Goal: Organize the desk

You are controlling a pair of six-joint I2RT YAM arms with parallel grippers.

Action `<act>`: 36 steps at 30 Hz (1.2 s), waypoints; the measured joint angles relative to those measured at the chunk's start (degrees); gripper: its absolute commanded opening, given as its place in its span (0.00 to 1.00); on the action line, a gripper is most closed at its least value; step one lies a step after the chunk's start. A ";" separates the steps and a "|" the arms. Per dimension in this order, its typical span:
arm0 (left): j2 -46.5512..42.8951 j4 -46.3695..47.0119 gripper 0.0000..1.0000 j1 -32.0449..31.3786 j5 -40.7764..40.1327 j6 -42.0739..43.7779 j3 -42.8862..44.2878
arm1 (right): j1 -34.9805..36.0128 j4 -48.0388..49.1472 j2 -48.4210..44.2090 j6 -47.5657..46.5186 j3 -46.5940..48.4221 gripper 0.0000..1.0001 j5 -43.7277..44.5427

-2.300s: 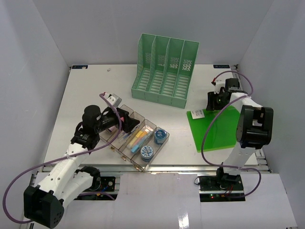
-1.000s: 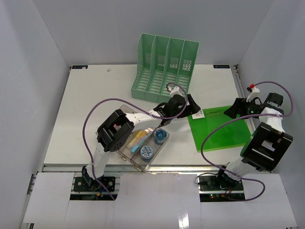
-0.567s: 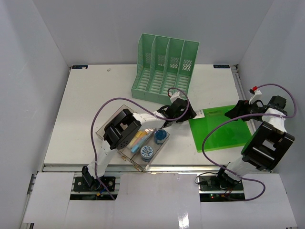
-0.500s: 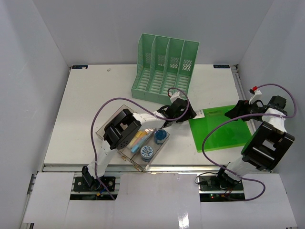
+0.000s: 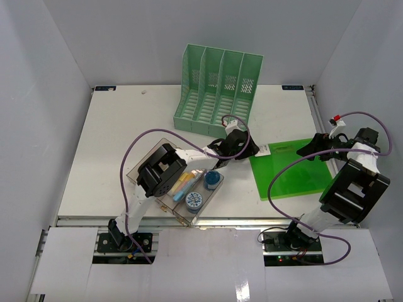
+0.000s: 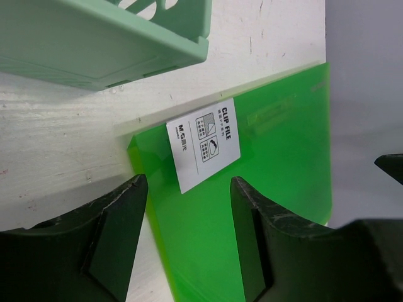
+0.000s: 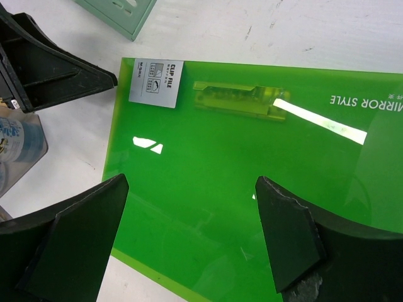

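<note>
1. The clip file [image 5: 293, 167], the landmark for these notes, lay flat: bright green, see-through, with a white label [image 6: 203, 143] at its far left corner.
2. The left jaws [image 6: 189, 195] hovered low at that corner, partly apart, one finger on either side of the label, gripping nothing. The right jaws [image 7: 189, 189] hung over the file's right part, spread wide and empty.
3. Handling, as a judgement: a thin, light plastic cover, stiff enough to keep its shape but likely to bow if lifted by one corner. Glare streaks showed a glossy face, so probably slippery.
4. Hold, as a judgement: a pinch across a thin edge or corner. The file sat flush with no gap beneath, so an edge would first need tipping up. The clip bar [image 7: 236, 99] beside the label looked the thickest place.
5. The surface [image 5: 126, 126] lay directly under the file and ran out from it to the left and far side. It was white, hard, flat and lightly scuffed. It seemed fixed and smooth, so the file might skate when pushed.
6. Left of the file, near but apart, stood a clear tray [image 5: 165, 165] holding blue rolls [image 5: 212, 180].
7. Beyond the file's far left corner stood a green file rack [image 5: 217, 91], upright, its slots apparently empty.
8. Grey-white walls [image 5: 38, 94] closed the room; the right one stood near the file's right edge, leaving little elbow room.
</note>
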 measured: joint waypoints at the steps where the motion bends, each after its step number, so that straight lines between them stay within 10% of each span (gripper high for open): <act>1: 0.04 0.06 0.65 0.00 0.00 0.03 -0.01 | -0.03 -0.03 0.00 -0.08 0.00 0.89 0.00; 30: 2.39 2.02 0.57 0.85 2.66 -0.80 0.18 | -0.33 -2.00 0.00 -1.27 0.00 0.92 -1.40; 36: 2.86 2.77 0.20 1.28 3.69 -1.86 0.17 | -0.33 -2.52 0.00 -1.45 0.02 0.92 -1.93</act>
